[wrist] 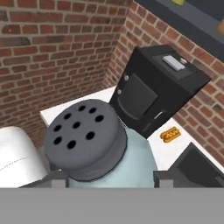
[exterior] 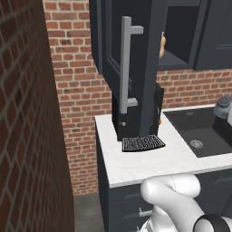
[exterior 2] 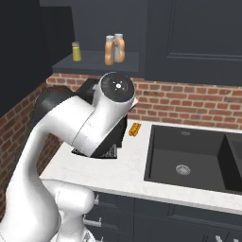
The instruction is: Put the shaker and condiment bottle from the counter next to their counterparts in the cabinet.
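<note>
From the left base view, the cabinet (exterior: 136,54) door hangs open with its long grey bar handle (exterior: 126,63) facing me, and a black coffee machine (exterior: 138,118) stands on the white counter (exterior: 136,163) below it. At the far right edge, above the dark sink (exterior: 199,131), sits the grey-capped shaker (exterior: 223,106) (I can't make out the claw around it from here).

From the right base view, the white arm bulks across the coffee machine. On the open cabinet shelf stand two orange bottles (exterior 2: 115,49), touching, and a small yellow jar (exterior 2: 76,51) well to their left. A small orange thing (exterior 2: 134,129) lies on the counter beside the sink.

In the hand view, the shaker's holed grey cap looms close, and the claw (wrist: 111,179) pinches its pale body between both fingertips (wrist: 168,178).
</note>
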Robot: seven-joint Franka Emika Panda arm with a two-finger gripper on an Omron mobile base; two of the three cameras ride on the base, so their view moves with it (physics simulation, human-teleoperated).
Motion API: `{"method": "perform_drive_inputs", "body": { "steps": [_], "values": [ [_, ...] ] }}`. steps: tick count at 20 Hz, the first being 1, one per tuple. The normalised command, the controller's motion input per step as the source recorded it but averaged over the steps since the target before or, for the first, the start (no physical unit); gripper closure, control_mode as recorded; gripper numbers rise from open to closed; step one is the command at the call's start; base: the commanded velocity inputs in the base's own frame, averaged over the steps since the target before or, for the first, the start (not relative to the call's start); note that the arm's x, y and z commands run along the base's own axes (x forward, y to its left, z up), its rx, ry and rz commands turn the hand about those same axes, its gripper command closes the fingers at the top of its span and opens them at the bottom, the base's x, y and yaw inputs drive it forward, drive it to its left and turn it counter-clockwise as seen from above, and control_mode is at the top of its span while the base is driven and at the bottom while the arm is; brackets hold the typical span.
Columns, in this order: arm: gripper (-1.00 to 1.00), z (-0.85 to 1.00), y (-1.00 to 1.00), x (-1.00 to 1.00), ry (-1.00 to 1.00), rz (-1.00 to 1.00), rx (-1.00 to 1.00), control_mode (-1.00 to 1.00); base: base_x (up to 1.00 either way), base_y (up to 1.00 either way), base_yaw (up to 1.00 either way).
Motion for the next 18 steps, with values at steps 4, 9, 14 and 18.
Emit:
{"method": "perform_drive_inputs", "body": {
  "steps": [4, 9, 14, 18],
  "values": [
    [1.0, 1.0, 0.23, -0.73, 0.0, 0.01, 0.0, -1.0, 0.0, 0.0, 0.0],
    [1.0, 0.93, 0.37, -0.59, 0.09, 0.0, 0.0, -1.0, 0.0, 0.0, 0.0],
    [1.0, 0.53, 0.22, 0.03, 0.19, 0.0, 0.01, -1.0, 0.0, 0.0, 0.0],
    [1.0, -0.12, 0.0, 0.0, 0.04, 0.0, 0.0, -1.0, 0.0, 0.0, 0.0]
  ]
}}
